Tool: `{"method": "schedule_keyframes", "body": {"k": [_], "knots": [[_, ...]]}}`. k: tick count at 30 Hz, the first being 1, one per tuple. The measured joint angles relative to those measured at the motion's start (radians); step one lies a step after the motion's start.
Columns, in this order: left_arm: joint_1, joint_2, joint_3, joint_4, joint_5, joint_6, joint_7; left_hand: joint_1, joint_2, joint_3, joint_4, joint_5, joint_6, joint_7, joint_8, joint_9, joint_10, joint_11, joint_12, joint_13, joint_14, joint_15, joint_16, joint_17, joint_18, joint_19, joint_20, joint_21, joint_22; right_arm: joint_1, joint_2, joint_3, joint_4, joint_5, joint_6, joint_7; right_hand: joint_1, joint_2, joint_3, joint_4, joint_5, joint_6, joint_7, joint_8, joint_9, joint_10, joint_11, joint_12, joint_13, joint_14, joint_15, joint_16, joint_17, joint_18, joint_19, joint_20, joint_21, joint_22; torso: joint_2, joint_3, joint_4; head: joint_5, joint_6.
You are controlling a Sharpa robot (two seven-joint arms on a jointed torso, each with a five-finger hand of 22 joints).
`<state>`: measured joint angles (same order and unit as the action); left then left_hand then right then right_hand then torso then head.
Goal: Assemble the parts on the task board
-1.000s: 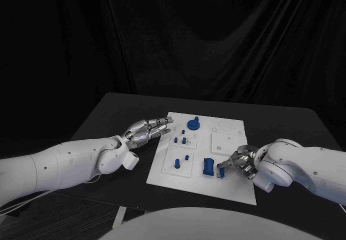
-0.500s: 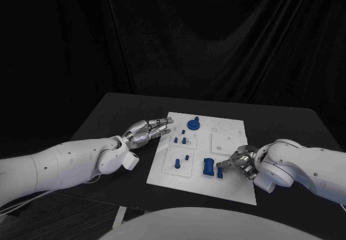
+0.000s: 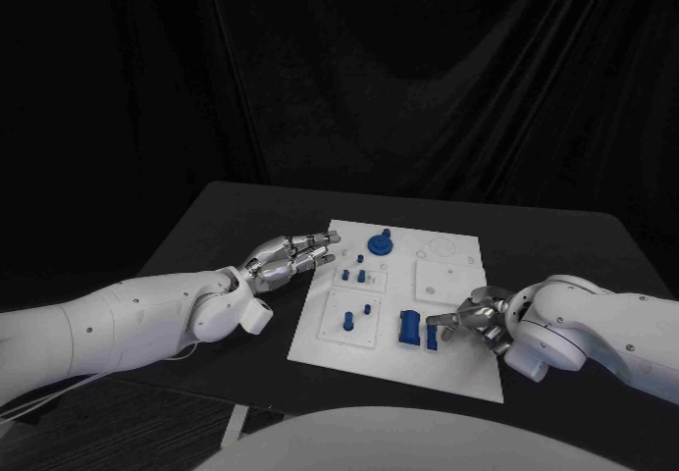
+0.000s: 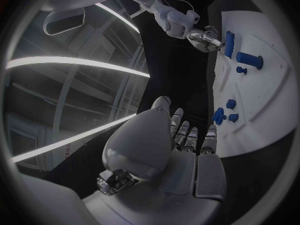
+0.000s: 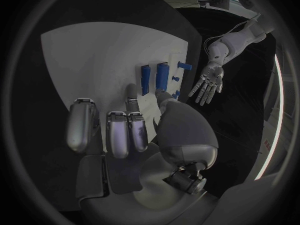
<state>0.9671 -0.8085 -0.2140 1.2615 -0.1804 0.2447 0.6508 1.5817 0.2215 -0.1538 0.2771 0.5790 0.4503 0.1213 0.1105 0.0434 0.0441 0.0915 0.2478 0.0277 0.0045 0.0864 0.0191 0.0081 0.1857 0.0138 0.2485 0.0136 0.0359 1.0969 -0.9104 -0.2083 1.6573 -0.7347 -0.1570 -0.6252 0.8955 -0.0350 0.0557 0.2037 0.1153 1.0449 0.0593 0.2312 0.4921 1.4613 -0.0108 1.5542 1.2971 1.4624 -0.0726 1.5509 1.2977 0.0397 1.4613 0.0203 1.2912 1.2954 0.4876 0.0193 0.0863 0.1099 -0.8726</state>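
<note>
The white task board (image 3: 425, 270) lies mid-table. A round blue knob (image 3: 382, 240) and small blue pegs (image 3: 361, 277) stand near its far left. Two pegs (image 3: 358, 315) sit in a near-left panel. An upright blue block (image 3: 409, 327) and a smaller blue piece (image 3: 432, 339) stand near the front. My right hand (image 3: 477, 319) hovers at the board's right side, fingers apart, fingertips (image 5: 131, 90) just short of the two blue pieces (image 5: 154, 78), holding nothing. My left hand (image 3: 293, 253) is held flat and open beside the board's left edge, also seen as the left hand (image 5: 207, 82) past the pegs.
The black table (image 3: 240, 211) extends beyond the board on all sides, with its edge (image 3: 177, 245) close behind my left arm. In the left wrist view, my right hand (image 4: 203, 39) sits beside the blue block (image 4: 229, 37).
My right arm has risen slightly, its fingertips still just beside the small blue piece. The left hand and the parts have not moved.
</note>
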Motion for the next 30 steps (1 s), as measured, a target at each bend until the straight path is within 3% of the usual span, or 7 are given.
{"method": "schedule_keyframes", "body": {"k": [5, 12, 15, 21, 22, 24, 30], "knots": [[0.000, -0.009, 0.000, 0.010, 0.000, -0.005, 0.006, 0.000, 0.000, 0.000, 0.000, 0.000, 0.000, 0.000, 0.012, 0.000, 0.000, 0.000, 0.000, 0.000, 0.000, 0.000, 0.000, 0.000, 0.000, 0.000, 0.000, 0.000, 0.000, 0.023, -0.062, -0.002, 0.052, -0.001, -0.006, 0.014, -0.042, 0.034, -0.087, 0.087, -0.009, 0.000, 0.000, 0.014, -0.002, 0.000, 0.000, 0.000, 0.000, 0.000, 0.000, 0.000, 0.000, 0.000, 0.000, 0.000, 0.000, 0.000, 0.000, 0.0002, 0.0000, 0.003, 0.000], [0.000, -0.013, 0.000, 0.017, 0.000, -0.024, 0.017, 0.000, 0.000, 0.000, 0.000, 0.000, 0.002, -0.002, 0.019, 0.000, 0.000, 0.000, 0.000, 0.000, 0.000, 0.000, 0.000, 0.000, 0.000, 0.000, 0.000, 0.000, 0.000, 0.089, -0.153, 0.000, 0.136, 0.021, -0.052, 0.143, -0.099, 0.132, -0.139, 0.089, -0.028, 0.009, -0.009, 0.029, -0.012, -0.010, -0.010, 0.000, 0.000, 0.000, 0.000, 0.000, 0.000, 0.000, 0.000, 0.000, -0.019, 0.000, -0.001, 0.0005, -0.0001, -0.012, 0.000], [0.000, -0.012, 0.000, 0.017, 0.000, -0.031, 0.019, 0.000, 0.000, 0.000, 0.000, 0.000, 0.002, -0.002, 0.019, 0.000, 0.000, 0.000, 0.000, 0.000, 0.000, 0.000, 0.000, 0.000, 0.000, 0.000, -0.001, 0.000, 0.000, 0.098, -0.168, 0.000, 0.154, 0.029, -0.076, 0.213, -0.048, 0.167, -0.147, 0.080, 0.055, 0.000, 0.000, 0.029, -0.033, -0.006, -0.006, 0.000, 0.000, 0.000, 0.000, 0.000, 0.000, 0.000, 0.000, 0.000, -0.019, 0.000, -0.002, 0.0006, 0.0000, -0.015, 0.000], [0.000, -0.011, 0.000, 0.019, 0.000, -0.043, 0.022, 0.000, 0.000, 0.000, 0.000, 0.000, 0.004, -0.003, 0.019, 0.000, 0.000, 0.000, 0.000, 0.000, 0.000, 0.000, 0.000, 0.000, 0.000, 0.005, -0.006, 0.000, 0.000, 0.086, -0.182, 0.001, 0.180, -0.021, -0.117, 0.354, 0.247, 0.132, -0.143, -0.031, 0.224, -0.045, 0.016, -0.009, -0.095, 0.002, 0.002, 0.000, 0.000, 0.000, 0.001, 0.000, 0.000, 0.000, 0.004, 0.017, -0.016, 0.000, -0.003, 0.0007, 0.0000, -0.013, 0.000], [0.000, -0.011, 0.000, 0.019, 0.000, -0.044, 0.022, 0.000, 0.000, 0.000, 0.000, 0.000, 0.004, -0.003, 0.019, 0.000, 0.000, 0.000, 0.000, 0.000, 0.000, 0.000, 0.000, 0.000, 0.000, 0.005, -0.006, 0.000, 0.000, 0.078, -0.184, 0.001, 0.182, -0.041, -0.118, 0.367, 0.252, 0.127, -0.159, -0.015, 0.223, -0.052, 0.023, -0.014, -0.106, 0.002, 0.002, 0.000, 0.000, 0.009, 0.009, 0.000, 0.000, 0.000, 0.000, 0.021, -0.016, 0.000, -0.003, 0.0007, 0.0000, -0.012, 0.000], [0.000, -0.011, 0.000, 0.020, 0.000, -0.045, 0.023, 0.000, 0.000, 0.000, 0.000, 0.000, 0.004, -0.004, 0.019, 0.000, 0.000, 0.000, 0.000, 0.000, 0.000, 0.000, 0.000, 0.000, 0.000, 0.005, -0.006, 0.000, 0.000, 0.056, -0.186, 0.001, 0.182, -0.093, -0.119, 0.387, 0.245, 0.134, -0.188, 0.068, 0.117, -0.058, 0.030, -0.036, -0.135, 0.011, 0.011, 0.000, 0.000, 0.005, 0.018, 0.000, 0.000, 0.000, 0.001, 0.022, -0.004, 0.000, -0.004, 0.0007, -0.0001, -0.011, 0.000], [0.000, -0.013, 0.000, 0.020, 0.000, -0.047, 0.024, 0.000, 0.000, 0.000, 0.000, 0.011, 0.004, -0.004, 0.019, 0.000, 0.000, 0.000, 0.000, 0.000, 0.000, 0.000, 0.000, 0.000, 0.000, 0.005, -0.006, 0.000, 0.000, 0.000, -0.184, -0.001, 0.179, -0.251, -0.096, 0.410, 0.068, 0.202, -0.285, 0.091, -0.013, -0.061, 0.032, -0.061, -0.199, -0.003, 0.026, 0.000, 0.000, 0.001, 0.020, 0.000, 0.000, 0.000, 0.009, 0.030, 0.011, 0.000, -0.003, 0.0008, -0.0005, -0.008, 0.000]]}}
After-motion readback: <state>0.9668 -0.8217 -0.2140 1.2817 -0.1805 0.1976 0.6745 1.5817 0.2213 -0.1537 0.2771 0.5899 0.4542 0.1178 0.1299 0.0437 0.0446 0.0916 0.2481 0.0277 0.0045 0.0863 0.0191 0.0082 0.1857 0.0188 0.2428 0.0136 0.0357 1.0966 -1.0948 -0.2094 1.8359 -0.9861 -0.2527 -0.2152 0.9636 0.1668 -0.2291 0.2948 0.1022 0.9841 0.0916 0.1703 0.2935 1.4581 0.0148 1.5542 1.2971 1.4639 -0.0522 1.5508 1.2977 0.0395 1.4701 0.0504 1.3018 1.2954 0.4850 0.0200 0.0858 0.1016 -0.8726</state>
